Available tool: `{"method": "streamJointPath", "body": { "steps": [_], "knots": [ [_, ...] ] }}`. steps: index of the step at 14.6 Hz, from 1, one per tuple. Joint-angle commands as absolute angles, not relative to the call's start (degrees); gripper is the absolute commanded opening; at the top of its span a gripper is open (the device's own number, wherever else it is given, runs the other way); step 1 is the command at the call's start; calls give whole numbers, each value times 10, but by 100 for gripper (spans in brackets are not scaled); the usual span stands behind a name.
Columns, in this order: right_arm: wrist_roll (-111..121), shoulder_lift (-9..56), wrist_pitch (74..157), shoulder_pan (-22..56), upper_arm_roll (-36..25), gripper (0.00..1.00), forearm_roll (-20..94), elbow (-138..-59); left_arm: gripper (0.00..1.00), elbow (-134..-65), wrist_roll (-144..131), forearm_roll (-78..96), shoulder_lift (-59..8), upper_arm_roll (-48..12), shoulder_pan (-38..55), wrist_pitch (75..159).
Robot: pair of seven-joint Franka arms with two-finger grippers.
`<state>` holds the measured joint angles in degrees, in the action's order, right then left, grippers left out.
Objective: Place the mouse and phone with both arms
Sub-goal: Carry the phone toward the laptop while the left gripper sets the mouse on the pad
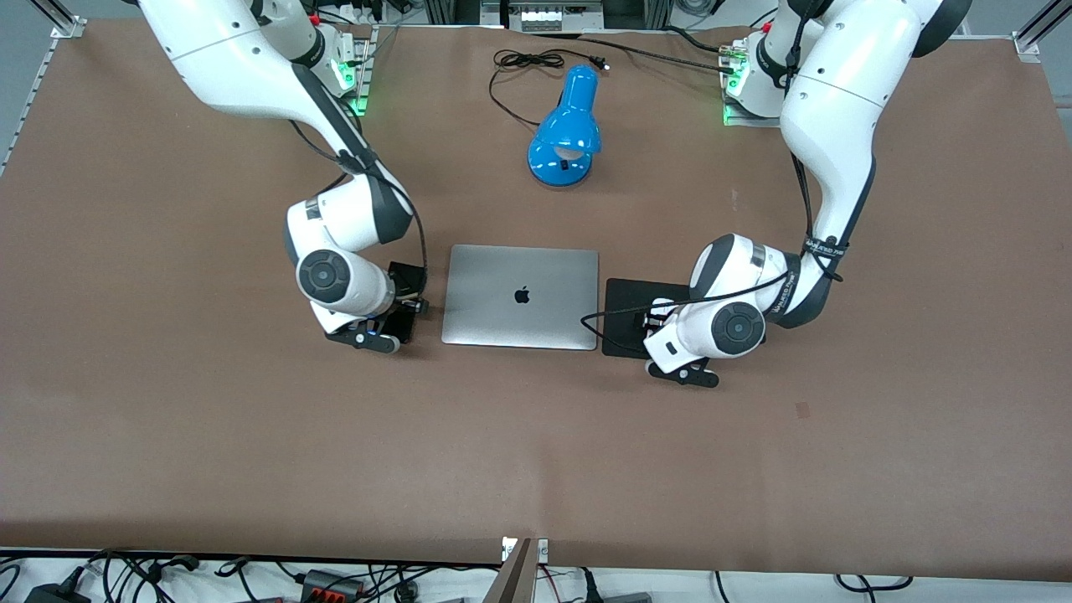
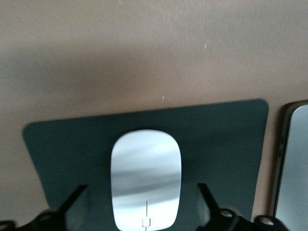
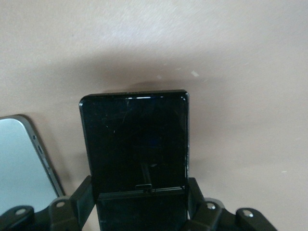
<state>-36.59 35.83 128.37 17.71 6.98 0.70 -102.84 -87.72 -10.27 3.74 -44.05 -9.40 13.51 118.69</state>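
The white mouse (image 2: 146, 185) lies on the black mouse pad (image 2: 221, 139), which sits beside the laptop toward the left arm's end of the table. My left gripper (image 2: 140, 186) straddles the mouse, open, with a gap on each side. In the front view the left hand (image 1: 662, 322) hides the mouse. The black phone (image 3: 134, 139) lies flat, low over the table, at the laptop's side toward the right arm's end. My right gripper (image 3: 139, 181) is shut on its long edges. In the front view only the phone's end (image 1: 408, 275) shows past the right gripper (image 1: 402, 306).
A closed silver laptop (image 1: 521, 295) lies between the two hands. A blue desk lamp (image 1: 565, 130) stands farther from the front camera, near the arm bases, with its black cable (image 1: 528, 63) coiled beside it. Bare brown table stretches nearer to the camera.
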Motion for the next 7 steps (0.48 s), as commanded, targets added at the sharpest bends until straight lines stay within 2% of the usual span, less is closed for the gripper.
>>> {"method": "streamJointPath", "body": {
  "steps": [1, 7],
  "knots": [
    [-395, 372, 1317, 196, 67, 38, 14, -1033, 100, -864, -102, 51, -403, -91, 108, 1140],
    [-395, 371, 1319, 196, 64, 38, 11, -1041, 100, -847, -98, 43, -300, -84, -16, 1008]
  ]
}}
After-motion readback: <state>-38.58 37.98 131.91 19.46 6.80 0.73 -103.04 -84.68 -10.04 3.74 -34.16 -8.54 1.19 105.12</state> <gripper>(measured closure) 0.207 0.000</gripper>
